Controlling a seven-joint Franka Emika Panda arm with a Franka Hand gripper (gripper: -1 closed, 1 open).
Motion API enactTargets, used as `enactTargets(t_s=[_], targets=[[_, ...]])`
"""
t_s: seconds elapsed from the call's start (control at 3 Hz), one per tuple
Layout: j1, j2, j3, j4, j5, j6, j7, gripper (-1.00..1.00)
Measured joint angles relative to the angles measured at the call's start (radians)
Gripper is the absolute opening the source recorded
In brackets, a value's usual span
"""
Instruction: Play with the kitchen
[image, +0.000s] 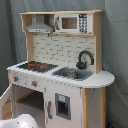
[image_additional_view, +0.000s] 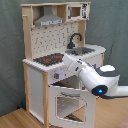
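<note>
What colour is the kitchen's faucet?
Black; the faucet shows best in the first exterior view.

White-and-wood kitchen (image: 60, 95), black-red stovetop (image: 35, 66)

Kitchen (image: 65, 95): matt white panels, light wood frame. Hood (image: 40, 28): silvery, metal-look. Faucet (image: 84, 59): glossy black. Sink (image: 72, 74): grey, smooth. Robot arm (image_additional_view: 92, 77): glossy white plastic shell. Floor (image_additional_view: 20, 119): wood.

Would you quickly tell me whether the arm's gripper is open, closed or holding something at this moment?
Gripper: cannot be told. In the second exterior view the arm reaches toward the kitchen front, its tip hidden.
</note>
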Motion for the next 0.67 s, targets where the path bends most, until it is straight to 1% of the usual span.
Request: enactTargets(t_s=[0.33,0.67], targets=[[0.051,-0.003,0.000,0.003,-0.024,-0.018,-0.084,1.00],[0.123,-0.032,0.035,-0.071,-0.034,-0.012,-0.093,1.00]])
